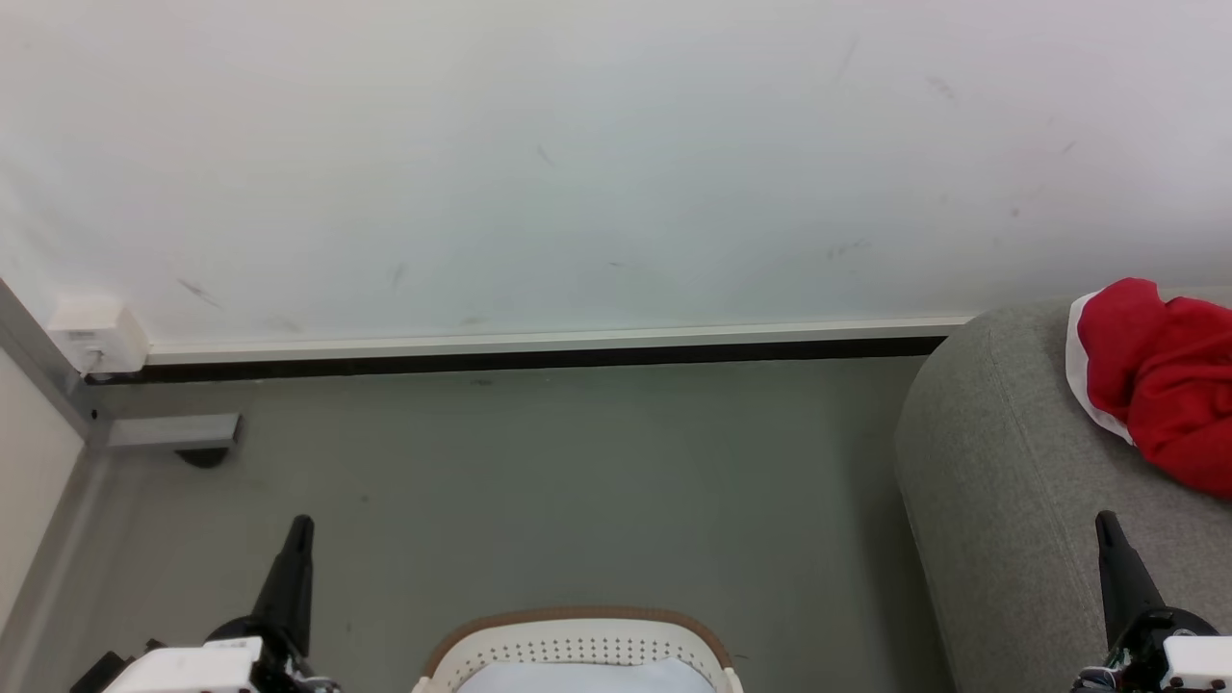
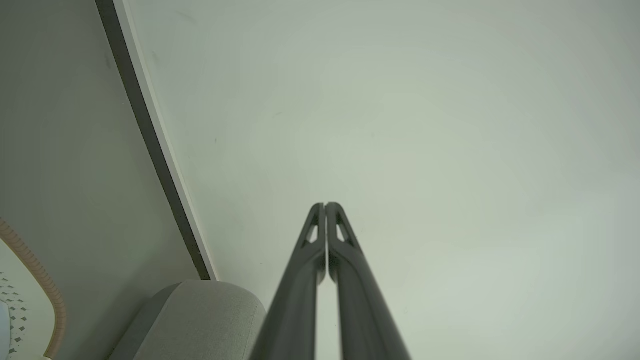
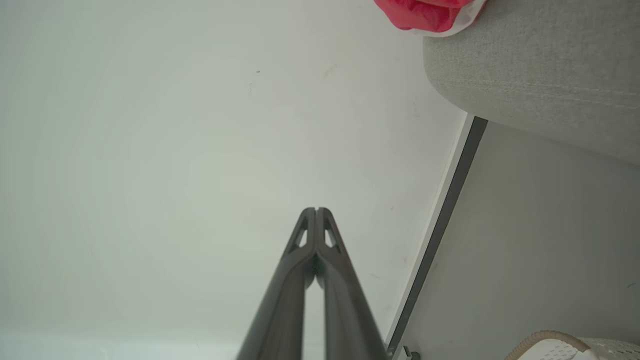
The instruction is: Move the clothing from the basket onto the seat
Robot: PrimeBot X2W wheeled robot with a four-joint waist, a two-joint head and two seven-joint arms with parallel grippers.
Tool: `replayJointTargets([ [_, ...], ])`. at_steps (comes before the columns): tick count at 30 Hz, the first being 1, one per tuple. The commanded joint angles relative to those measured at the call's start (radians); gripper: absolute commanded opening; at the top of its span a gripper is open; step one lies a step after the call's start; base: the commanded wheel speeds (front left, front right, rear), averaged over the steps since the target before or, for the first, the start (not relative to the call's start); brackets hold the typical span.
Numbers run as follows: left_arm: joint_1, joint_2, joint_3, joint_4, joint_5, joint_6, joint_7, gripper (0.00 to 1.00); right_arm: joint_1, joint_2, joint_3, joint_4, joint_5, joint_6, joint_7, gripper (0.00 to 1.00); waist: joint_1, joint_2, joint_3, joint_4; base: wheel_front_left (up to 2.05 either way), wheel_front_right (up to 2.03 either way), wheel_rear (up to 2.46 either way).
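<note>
Left end effector (image 1: 299, 527): fingers pressed together, gripping nothing, above the floor (image 1: 577, 462) to the left of the basket.
Basket (image 1: 577, 614): white wall with rows of small holes and a tan-brown rim, on the floor at bottom centre. Something pale bluish-white lies inside, possibly a cloth; too little shows to tell.
Seat (image 1: 991, 462): light grey woven upholstery with a rounded corner, right of the basket and apart from it.
Clothing (image 1: 1169, 385): bright red, crumpled on the seat's top, with white edging along its left side.
Right end effector (image 1: 1109, 525): fingertips closed together, empty, over the seat.
</note>
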Motion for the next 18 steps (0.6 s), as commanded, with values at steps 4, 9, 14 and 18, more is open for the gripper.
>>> replayJointTargets([
  [4,-0.009,0.002,0.002,0.0,-0.014,-0.004,0.004,0.0,-0.011,0.001,-0.003,0.001,-0.005,-0.002,0.004,0.0,-0.0001,0.0,0.0,0.0,0.0,0.0,0.0],
  [9,-0.009,0.002,0.002,0.0,-0.014,-0.004,0.004,0.0,-0.011,0.002,-0.004,0.001,-0.005,-0.002,0.005,0.0,-0.0001,0.0,0.0,0.0,0.0,0.0,0.0],
  [14,-0.009,0.002,0.002,0.0,-0.014,-0.004,0.004,0.0,-0.011,0.002,-0.005,0.001,-0.005,-0.002,0.005,0.0,-0.0001,0.0,0.0,0.0,0.0,0.0,0.0],
  [18,-0.009,0.002,0.002,0.0,-0.014,-0.004,0.004,0.0,-0.012,0.003,-0.006,0.001,-0.006,-0.002,0.006,0.0,-0.0001,0.0,0.0,0.0,0.0,0.0,0.0],
])
